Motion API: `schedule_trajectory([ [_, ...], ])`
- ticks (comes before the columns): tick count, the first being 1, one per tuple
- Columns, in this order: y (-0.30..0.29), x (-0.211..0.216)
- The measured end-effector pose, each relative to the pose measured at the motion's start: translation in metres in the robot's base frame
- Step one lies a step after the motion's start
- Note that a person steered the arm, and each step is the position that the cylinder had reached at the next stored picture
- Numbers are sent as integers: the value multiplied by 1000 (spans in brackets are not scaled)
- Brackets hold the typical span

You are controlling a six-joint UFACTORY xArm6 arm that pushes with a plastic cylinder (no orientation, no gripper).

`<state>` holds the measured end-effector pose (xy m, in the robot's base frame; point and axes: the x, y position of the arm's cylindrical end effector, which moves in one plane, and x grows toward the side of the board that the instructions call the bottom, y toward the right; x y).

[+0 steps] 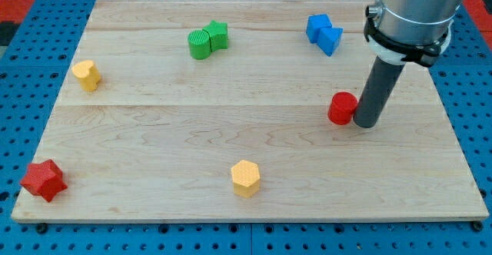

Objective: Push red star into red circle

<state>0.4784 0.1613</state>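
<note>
Here my tip (pixel 364 123) stands on the wooden board (pixel 154 147) at the view's right, just beside the red circle (pixel 343 107), on the circle's right side; whether they touch I cannot tell. I have no fingers to open or close, only a straight dark rod, and it holds nothing. The red star (pixel 43 180) lies far away from my tip, at the bottom left corner of the board. Between them, near the bottom edge, sits a yellow hexagon block (pixel 246 178). Another yellow block (pixel 87 74) is at the left, two green blocks (pixel 208 40) touch each other at the top, and two blue blocks (pixel 324 34) sit together at the top right.
</note>
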Motion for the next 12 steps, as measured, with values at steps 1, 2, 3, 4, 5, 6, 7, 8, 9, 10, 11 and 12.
schedule_trajectory([
  [1, -36, 36],
  [2, -133, 24],
  [3, -231, 7],
  [4, -325, 12],
  [5, -407, 19],
  [6, -465, 19],
  [7, -466, 40],
  [8, -465, 100],
  [9, -465, 129],
  [10, -459, 122],
  [11, -443, 94],
  [12, -396, 68],
])
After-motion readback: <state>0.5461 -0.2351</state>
